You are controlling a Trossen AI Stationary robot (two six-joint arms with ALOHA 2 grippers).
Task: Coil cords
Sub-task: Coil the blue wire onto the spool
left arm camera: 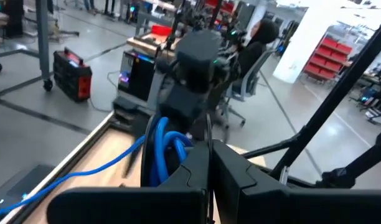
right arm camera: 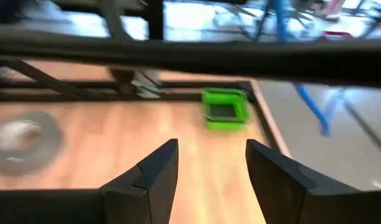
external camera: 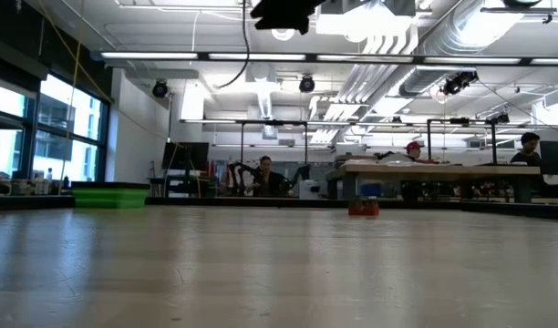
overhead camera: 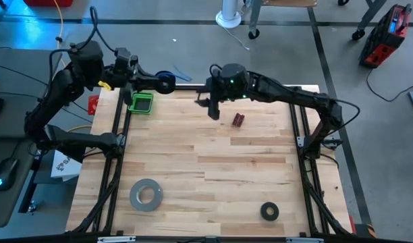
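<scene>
A small black spool [overhead camera: 164, 83] wound with the thin blue cord [left arm camera: 163, 148] hangs above the table's far edge, and my left gripper [overhead camera: 154, 82] is shut on it. A loose length of the cord [left arm camera: 72, 176] trails away from the coils and shows again past the table's edge [right arm camera: 315, 104]. My right gripper [overhead camera: 214, 106] hovers just right of the spool, above the far middle of the table. Its fingers [right arm camera: 209, 168] are open and empty. My left gripper comes at the spool about level from the table's left. In the left wrist view the blue coils [left arm camera: 172, 144] sit right beside the shut fingertips [left arm camera: 209, 167]. The fingers hide which part of the spool they pinch. The spool is lifted clear of the table.
A green tray [overhead camera: 141, 102] stands at the far left, below the left gripper. A small red object [overhead camera: 238, 120] lies right of the right gripper. A grey tape roll [overhead camera: 146, 194] and a black ring [overhead camera: 269, 211] lie near the front edge. People sit beyond the table.
</scene>
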